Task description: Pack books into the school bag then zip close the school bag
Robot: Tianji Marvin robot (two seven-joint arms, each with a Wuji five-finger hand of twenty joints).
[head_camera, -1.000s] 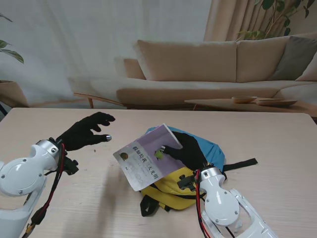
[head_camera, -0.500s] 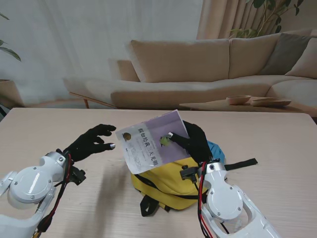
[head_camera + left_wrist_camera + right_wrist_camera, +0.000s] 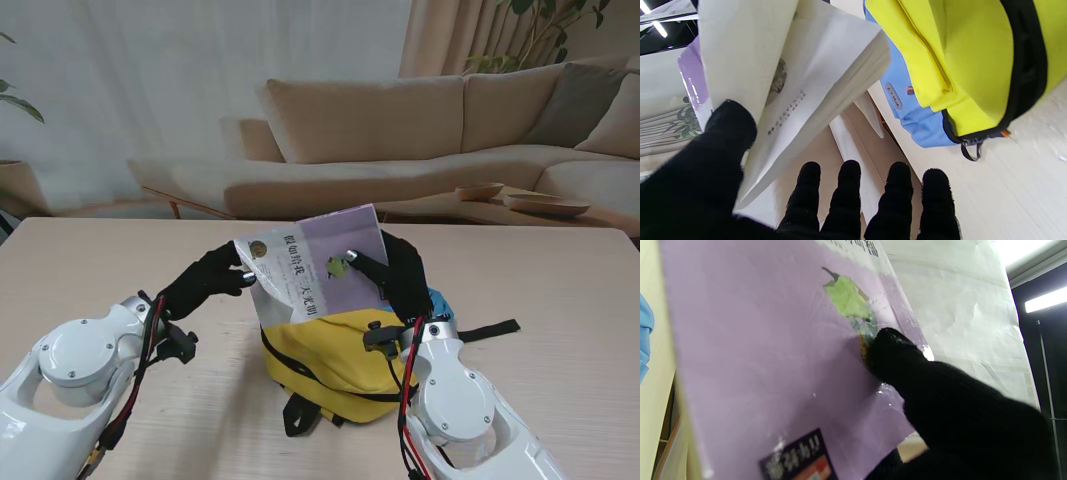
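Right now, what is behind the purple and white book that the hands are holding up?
Behind the purple and white book stands the yellow and blue school bag. The book covers the bag's opening, so its inside cannot be seen.

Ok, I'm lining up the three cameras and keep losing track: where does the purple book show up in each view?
Stand view: the purple book stands tilted at centre, over the yellow bag, between the left hand and right hand.
Left wrist view: its pale cover and page edges fill the side beside the thumb.
Right wrist view: its purple cover fills most of the picture.
Landmark shared by the stand and right wrist views only: the green leaf picture.
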